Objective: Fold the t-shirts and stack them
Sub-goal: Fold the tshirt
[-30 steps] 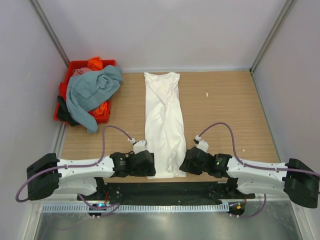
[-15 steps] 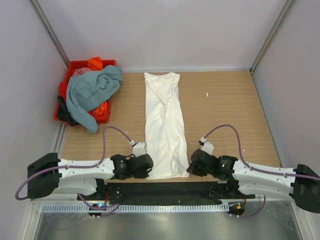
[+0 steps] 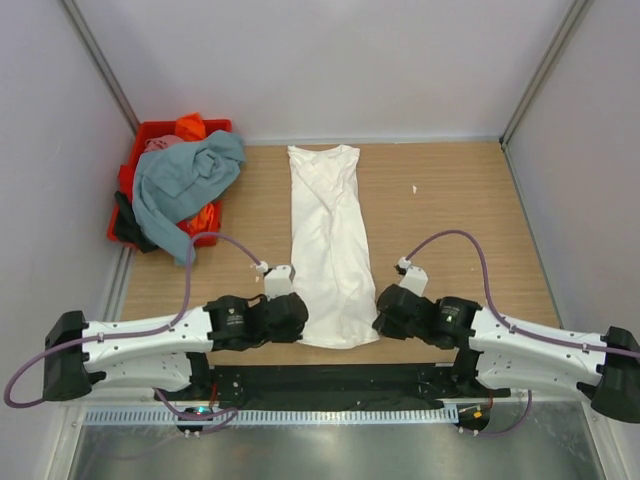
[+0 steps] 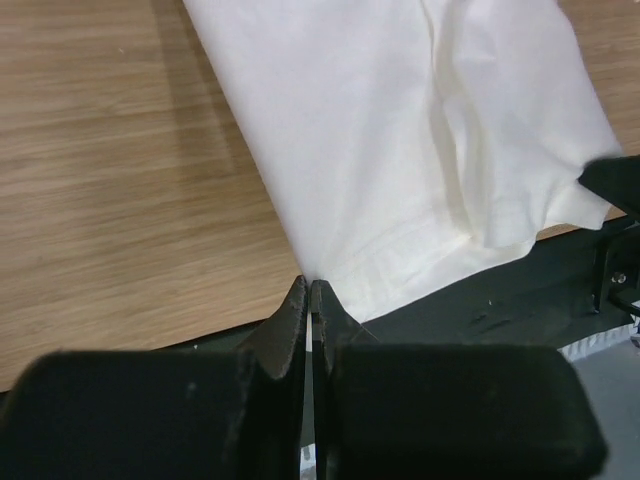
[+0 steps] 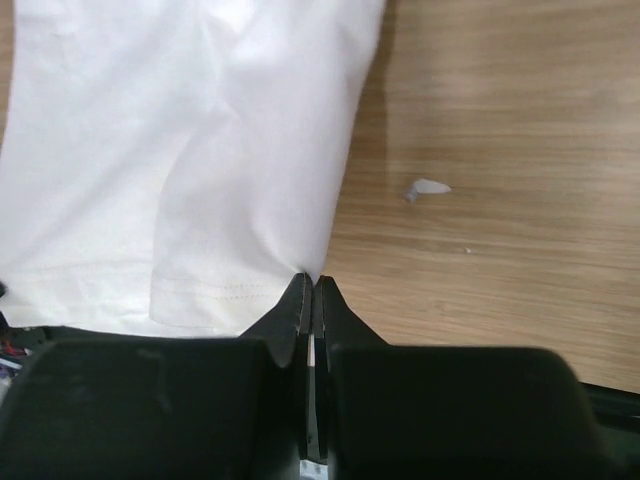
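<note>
Left gripper [image 4: 309, 288], right gripper [image 5: 309, 282] advanced, one t-shirt [image 3: 328, 240]

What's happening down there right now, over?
Both shut: left gripper, right gripper pinching white t-shirt hem corners. Shirt lies narrow, lengthwise. Only red crate, well aside.

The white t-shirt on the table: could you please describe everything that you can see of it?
The white t-shirt is soft, plain cloth, no print showing, folded lengthwise into a narrow strip with a few creases. It lies on the wooden table, neckline at the far end, stitched hem at the near edge. The left hand and right hand are each shut on a hem corner.
</note>
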`<control>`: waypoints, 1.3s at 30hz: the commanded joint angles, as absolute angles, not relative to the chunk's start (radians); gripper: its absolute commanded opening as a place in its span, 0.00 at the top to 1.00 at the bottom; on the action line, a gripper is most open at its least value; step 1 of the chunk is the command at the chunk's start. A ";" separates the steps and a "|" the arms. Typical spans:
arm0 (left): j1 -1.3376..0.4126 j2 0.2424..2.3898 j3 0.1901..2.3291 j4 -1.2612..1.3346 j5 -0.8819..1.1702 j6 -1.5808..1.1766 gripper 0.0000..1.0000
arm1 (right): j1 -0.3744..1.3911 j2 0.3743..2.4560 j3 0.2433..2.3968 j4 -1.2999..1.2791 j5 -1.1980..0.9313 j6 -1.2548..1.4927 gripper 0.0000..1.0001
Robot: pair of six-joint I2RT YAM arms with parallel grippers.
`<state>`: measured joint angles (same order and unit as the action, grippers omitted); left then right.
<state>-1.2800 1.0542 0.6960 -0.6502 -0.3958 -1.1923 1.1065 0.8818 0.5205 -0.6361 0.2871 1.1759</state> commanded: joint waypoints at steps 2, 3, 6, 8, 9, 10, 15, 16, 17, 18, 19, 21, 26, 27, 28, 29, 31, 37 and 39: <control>-1.237 1.063 0.862 -0.799 -0.489 -1.099 1.00 | 1.063 0.963 0.724 -0.704 0.399 1.048 0.99; -1.189 1.071 0.909 -0.805 -0.483 -1.074 1.00 | 1.039 0.986 0.785 -0.701 0.391 0.992 0.99; -1.074 1.112 0.981 -0.787 -0.434 -0.964 1.00 | 0.936 1.069 0.912 -0.695 0.367 0.861 0.99; -1.013 1.159 1.024 -0.776 -0.408 -0.878 1.00 | 0.861 1.140 0.977 -0.695 0.361 0.804 0.99; -0.955 1.176 1.069 -0.775 -0.385 -0.849 1.00 | 0.838 1.161 1.038 -0.693 0.341 0.776 0.99; -0.928 1.195 1.090 -0.770 -0.374 -0.803 1.00 | 0.813 1.214 1.066 -0.686 0.330 0.731 0.99; -0.766 1.373 1.251 -0.753 -0.310 -0.683 1.00 | 0.686 1.368 1.224 -0.664 0.282 0.634 0.99; -0.747 1.399 1.273 -0.755 -0.299 -0.667 1.00 | 0.672 1.390 1.239 -0.651 0.266 0.614 0.99; -0.712 1.423 1.294 -0.756 -0.290 -0.649 1.00 | 0.655 1.432 1.262 -0.640 0.253 0.604 0.99; -0.695 1.472 1.331 -0.752 -0.279 -0.635 1.00 | 0.629 1.456 1.275 -0.629 0.244 0.598 0.99; -0.678 1.494 1.348 -0.746 -0.266 -0.627 1.00 | 0.614 1.479 1.288 -0.620 0.221 0.591 0.99; -0.635 1.566 1.402 -0.744 -0.255 -0.600 1.00 | 0.592 1.544 1.330 -0.611 0.204 0.571 0.99; -0.554 1.710 1.512 -0.758 -0.192 -0.558 1.00 | 0.535 1.690 1.433 -0.606 0.154 0.538 0.99; -0.546 1.738 1.550 -0.767 -0.183 -0.548 1.00 | 0.529 1.710 1.462 -0.606 0.150 0.532 0.99; -0.539 1.782 1.569 -0.773 -0.181 -0.543 1.00 | 0.516 1.751 1.473 -0.604 0.144 0.532 0.99; -0.528 1.808 1.604 -0.776 -0.176 -0.538 1.00 | 0.508 1.772 1.495 -0.601 0.134 0.529 0.99; -0.508 1.886 1.640 -0.782 -0.157 -0.525 1.00 | 0.486 1.830 1.520 -0.601 0.124 0.529 0.99; -0.459 2.123 1.873 -0.863 -0.089 -0.500 0.96 | 0.448 2.009 1.690 -0.626 0.092 0.557 0.95; -0.434 2.238 2.006 -0.922 -0.069 -0.502 0.83 | 0.433 2.115 1.813 -0.684 0.081 0.561 0.71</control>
<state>-0.4725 2.1319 1.8633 -0.8326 -0.1242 -0.5320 0.4534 2.0342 1.6703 -0.6434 0.1131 0.5613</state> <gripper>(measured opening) 0.119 0.186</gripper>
